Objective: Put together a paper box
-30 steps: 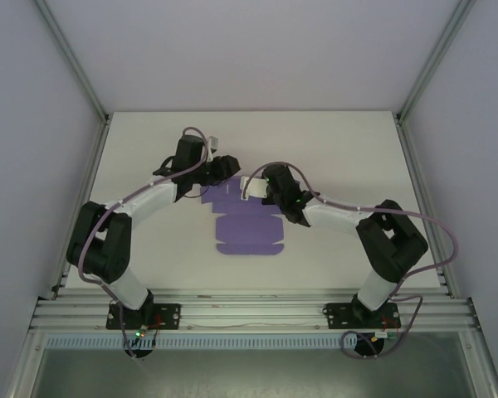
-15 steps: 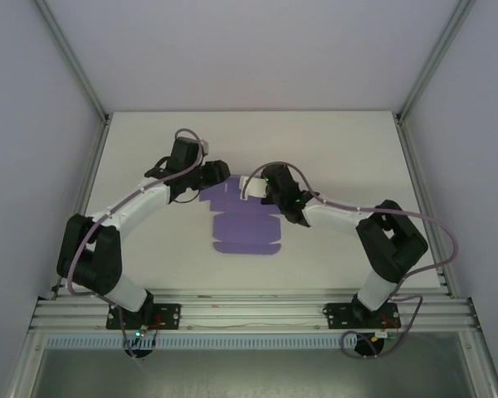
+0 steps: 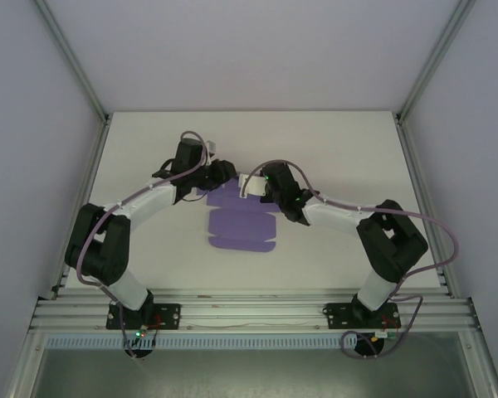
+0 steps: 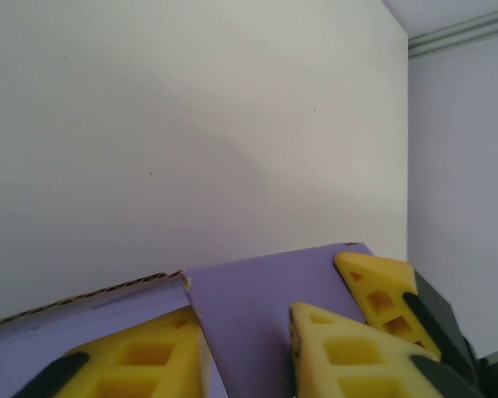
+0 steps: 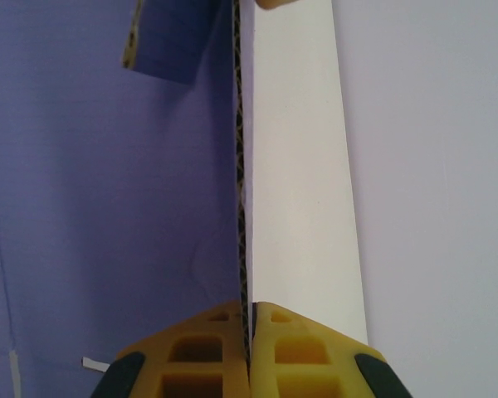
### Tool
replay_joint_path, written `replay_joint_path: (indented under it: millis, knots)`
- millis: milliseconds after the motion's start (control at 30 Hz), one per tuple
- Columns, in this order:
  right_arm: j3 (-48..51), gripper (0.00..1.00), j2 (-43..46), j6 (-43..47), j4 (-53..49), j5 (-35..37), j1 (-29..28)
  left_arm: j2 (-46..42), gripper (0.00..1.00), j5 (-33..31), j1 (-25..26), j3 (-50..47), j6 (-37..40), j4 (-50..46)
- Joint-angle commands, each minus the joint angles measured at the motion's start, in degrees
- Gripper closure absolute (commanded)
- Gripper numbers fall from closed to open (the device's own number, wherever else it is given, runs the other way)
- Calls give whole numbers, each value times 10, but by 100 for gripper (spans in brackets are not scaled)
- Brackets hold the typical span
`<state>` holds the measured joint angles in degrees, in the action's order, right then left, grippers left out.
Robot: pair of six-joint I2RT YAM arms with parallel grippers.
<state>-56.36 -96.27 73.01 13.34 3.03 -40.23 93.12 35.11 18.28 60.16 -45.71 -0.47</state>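
Note:
The purple paper box lies as a flat die-cut sheet in the middle of the white table. Its far flaps are lifted. My right gripper is shut on one raised flap. In the right wrist view the card's corrugated edge runs straight up from between the closed yellow fingers of that gripper, with the purple face to the left. My left gripper is at the sheet's far left corner. Its yellow fingers stand apart, with a purple flap between them.
Lilac walls and aluminium posts close in the table on three sides. A metal rail runs along the near edge, with both arm bases on it. Bare table lies beyond the sheet and to either side of it.
My left gripper drew back to the left, then came back to the sheet's far corner with its jaws narrower. The sheet shifted slightly left. The right gripper kept its hold.

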Motion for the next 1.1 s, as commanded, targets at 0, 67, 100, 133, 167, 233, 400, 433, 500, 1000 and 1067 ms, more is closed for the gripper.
replay_joint_path:
  millis: [0, 67, 100, 133, 167, 233, 400, 433, 500, 1000, 1067]
  knots:
    - [7, 100, 4, -12, 36, -36, -9, 8, 76, -4, 4, -16, -41, 78]
    - [13, 100, 7, -18, 43, -39, -10, 2, 80, -18, 4, -29, -57, 99]
    - [16, 100, 9, -20, 46, -41, -10, 0, 82, -22, 4, -35, -61, 107]
    - [19, 100, 12, -22, 48, -42, -10, -4, 85, -28, 4, -41, -66, 114]
    - [21, 100, 13, -23, 50, -41, -10, -8, 85, -32, 4, -46, -68, 120]
    - [22, 100, 16, -23, 50, -36, -9, -16, 85, -34, 4, -50, -65, 116]
    - [25, 100, 23, -30, 53, -23, -9, -52, 85, -58, 4, -65, -36, 90]
    - [26, 100, 25, -33, 52, -22, -9, -64, 84, -60, 3, -69, -24, 84]
    - [26, 100, 28, -40, 49, -18, -9, -91, 66, -66, 4, -77, -1, 64]
    - [15, 100, 61, -77, 7, -53, 12, -356, 0, -292, -95, -231, 98, -172]
    - [15, 100, 67, -79, -4, -73, 16, -358, 0, -279, -128, -254, 100, -156]
